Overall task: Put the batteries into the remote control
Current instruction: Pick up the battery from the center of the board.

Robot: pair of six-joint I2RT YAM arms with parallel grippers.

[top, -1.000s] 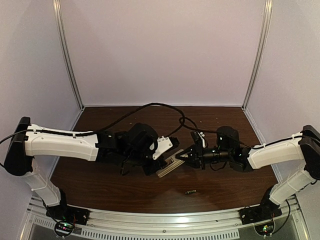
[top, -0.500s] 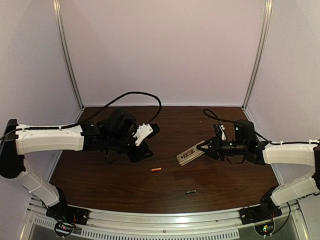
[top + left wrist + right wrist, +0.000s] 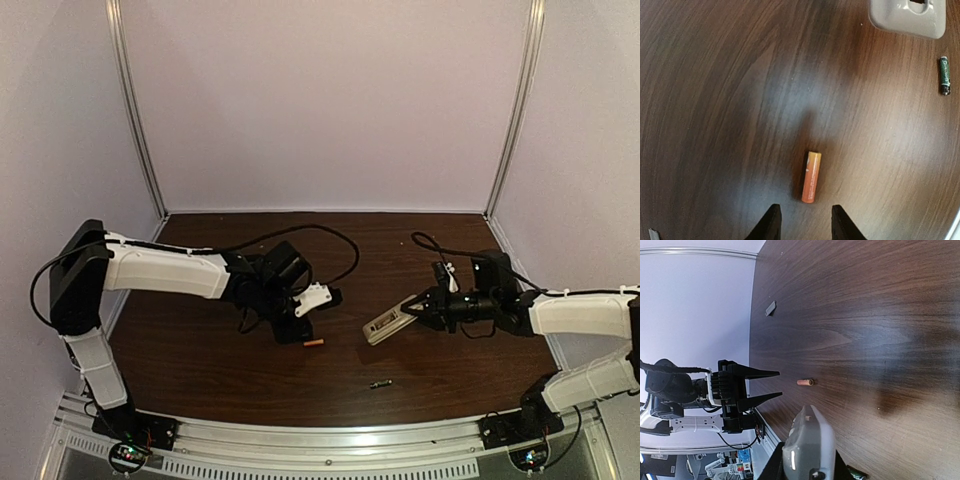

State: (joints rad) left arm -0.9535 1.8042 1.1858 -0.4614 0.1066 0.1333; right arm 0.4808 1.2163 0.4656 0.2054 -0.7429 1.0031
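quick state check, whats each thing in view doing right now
orange battery: lying loose on the table, just ahead of the left fingers
dark battery: lying loose on the table, untouched
remote: gripped at one end
left fingers: open, empty
right fingers: shut on the remote

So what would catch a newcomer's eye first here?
Probably the small orange battery lying alone in the middle of the dark wooden table, with the left gripper open just short of it. Next, the right gripper, off to the right, clamped on the remote control, and a dark battery nearer the front edge.
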